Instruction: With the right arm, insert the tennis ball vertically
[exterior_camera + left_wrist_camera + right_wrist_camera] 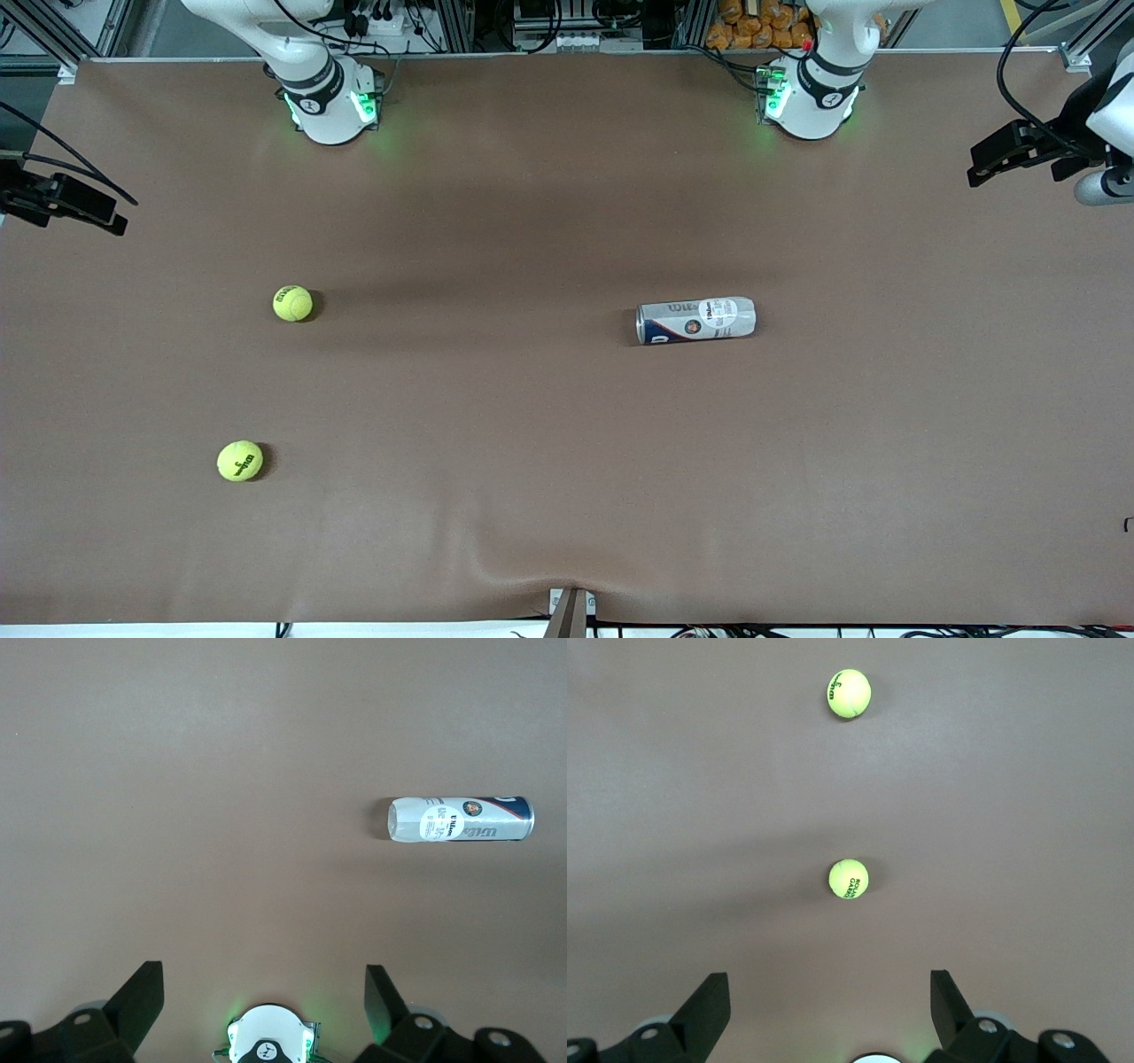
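Note:
Two yellow tennis balls lie toward the right arm's end of the table: one (292, 303) (849, 879) closer to the right arm's base, the other (240, 461) (849, 693) nearer the front camera. A silver and blue ball can (695, 320) (461, 819) lies on its side toward the left arm's end. My right gripper (828, 979) hangs high over the table near its base, open and empty. My left gripper (263, 973) waits high over its own base (266, 1041), also open and empty. Neither gripper touches anything.
The two arm bases (332, 106) (811, 102) stand along the table's back edge. My black grippers with cables jut in at each end of the table (66, 202) (1028, 151). A small bracket (571, 607) sits at the front edge, where the brown cover wrinkles.

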`<state>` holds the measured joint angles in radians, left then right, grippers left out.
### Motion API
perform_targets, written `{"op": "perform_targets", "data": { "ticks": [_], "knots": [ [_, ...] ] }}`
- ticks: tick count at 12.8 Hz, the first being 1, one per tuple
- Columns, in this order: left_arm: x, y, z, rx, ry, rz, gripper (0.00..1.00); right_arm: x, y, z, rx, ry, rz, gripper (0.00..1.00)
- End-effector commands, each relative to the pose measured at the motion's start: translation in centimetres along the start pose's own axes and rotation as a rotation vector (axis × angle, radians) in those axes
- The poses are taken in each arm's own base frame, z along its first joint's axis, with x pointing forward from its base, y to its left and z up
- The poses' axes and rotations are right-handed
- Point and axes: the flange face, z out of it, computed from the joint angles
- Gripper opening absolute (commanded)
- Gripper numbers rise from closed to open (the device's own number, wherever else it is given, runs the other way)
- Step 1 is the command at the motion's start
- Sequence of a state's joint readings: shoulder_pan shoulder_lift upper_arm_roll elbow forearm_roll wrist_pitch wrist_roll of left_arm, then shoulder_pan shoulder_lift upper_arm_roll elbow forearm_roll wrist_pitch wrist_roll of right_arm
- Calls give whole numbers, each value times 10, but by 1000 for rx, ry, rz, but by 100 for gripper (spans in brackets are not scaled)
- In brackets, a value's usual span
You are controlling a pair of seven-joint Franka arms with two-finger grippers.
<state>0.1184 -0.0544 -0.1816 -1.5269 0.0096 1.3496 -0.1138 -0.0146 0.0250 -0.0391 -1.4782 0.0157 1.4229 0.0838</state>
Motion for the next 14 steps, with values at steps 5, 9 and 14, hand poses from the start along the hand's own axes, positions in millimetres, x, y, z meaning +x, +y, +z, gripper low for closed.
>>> {"op": "perform_targets", "data": {
  "ticks": [5,9,14],
  "knots": [
    [0,2,4,-8,-2,20,100,22,2,20,4,-15,14,100],
    [3,5,12,-7,-7,23,100,24,-1,20,8,-8,9,100],
    [14,28,39,0,-48,67,100,23,-4,26,6,-25,5,100]
  ]
}}
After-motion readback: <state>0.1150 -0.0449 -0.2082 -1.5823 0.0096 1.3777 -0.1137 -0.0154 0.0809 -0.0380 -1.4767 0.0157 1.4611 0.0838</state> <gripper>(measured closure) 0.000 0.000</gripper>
